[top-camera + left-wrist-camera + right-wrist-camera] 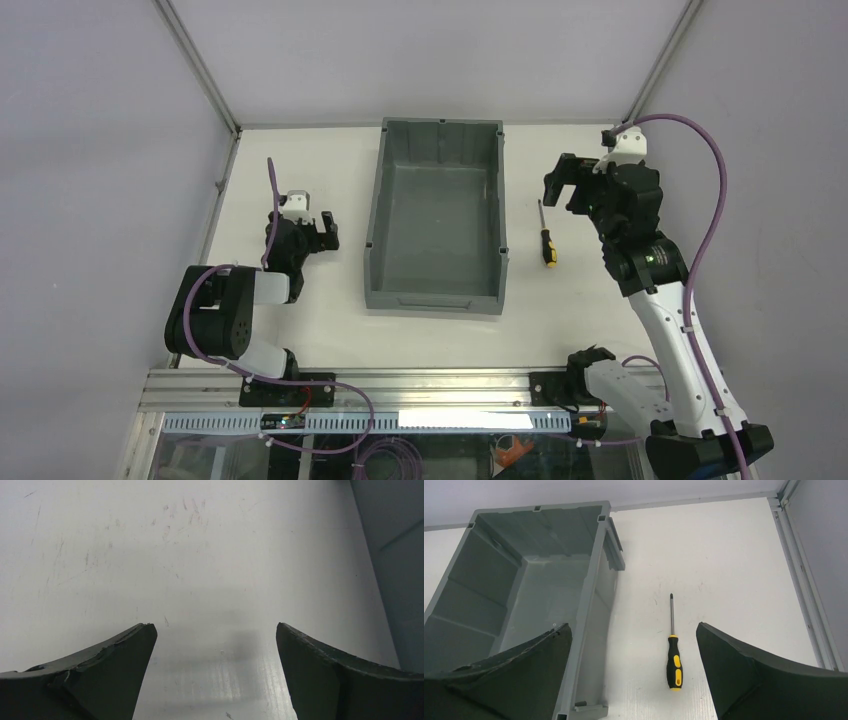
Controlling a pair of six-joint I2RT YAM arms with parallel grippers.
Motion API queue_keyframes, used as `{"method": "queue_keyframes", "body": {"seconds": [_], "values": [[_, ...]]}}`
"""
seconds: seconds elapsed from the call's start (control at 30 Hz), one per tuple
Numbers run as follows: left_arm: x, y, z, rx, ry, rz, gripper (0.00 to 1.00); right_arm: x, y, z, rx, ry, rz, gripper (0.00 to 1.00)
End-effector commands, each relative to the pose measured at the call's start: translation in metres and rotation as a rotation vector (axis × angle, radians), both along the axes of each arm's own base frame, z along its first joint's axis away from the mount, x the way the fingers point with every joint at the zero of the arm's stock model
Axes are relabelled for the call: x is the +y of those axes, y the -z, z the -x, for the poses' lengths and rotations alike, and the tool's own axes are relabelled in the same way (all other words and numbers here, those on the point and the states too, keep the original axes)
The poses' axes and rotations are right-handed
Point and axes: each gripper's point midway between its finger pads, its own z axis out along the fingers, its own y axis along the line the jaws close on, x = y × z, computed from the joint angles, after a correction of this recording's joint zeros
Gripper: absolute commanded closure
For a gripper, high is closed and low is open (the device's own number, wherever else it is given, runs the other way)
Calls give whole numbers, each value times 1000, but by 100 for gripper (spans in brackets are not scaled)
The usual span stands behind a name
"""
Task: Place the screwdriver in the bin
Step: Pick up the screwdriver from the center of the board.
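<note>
right gripper (pixel 633 626) spread, screwdriver (pixel 673 663) beside bin (pixel 593 592)

This is a robotics lab test cell. A scuffed white table (pixel 330 330) is enclosed by plain pale walls (pixel 90 120) on aluminium posts (pixel 200 65). An aluminium mounting rail (pixel 430 382) runs along its near edge, and purple cables (pixel 665 117) trail across it.

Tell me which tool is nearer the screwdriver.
Right. The right tool is open and close to the screwdriver, near its tip, on the right side of the bin. The left tool sits on the bin's far, left side.
</note>
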Motion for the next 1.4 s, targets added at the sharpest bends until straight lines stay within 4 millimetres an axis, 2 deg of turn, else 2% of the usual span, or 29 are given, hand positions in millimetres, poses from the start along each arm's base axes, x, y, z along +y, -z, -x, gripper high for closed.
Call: {"method": "queue_keyframes", "body": {"seconds": [0.0,0.37,0.47,0.57,0.77,1.0,1.2,1.37], "values": [[-1,-22,-12,-83,18,-13,1,-2,-32,3,-95,8,-5,1],[0,-22,-12,-82,17,-14,1,-2,-33,1,-89,27,-7,1],[0,-22,-12,-82,17,-14,1,6,-33,0,-81,-13,-1,1],[0,-22,-12,-83,18,-13,1,12,-37,-2,-75,-43,1,1],[-1,-22,-12,-83,18,-13,1,10,-52,-8,-25,-33,39,1],[-1,-23,-13,-84,18,-13,1,10,-59,-25,86,-9,75,1],[0,-22,-12,-83,17,-14,1,15,-47,-43,207,-10,104,1],[0,-22,-12,-82,17,-14,1,17,-29,-60,316,-5,133,1]]}}
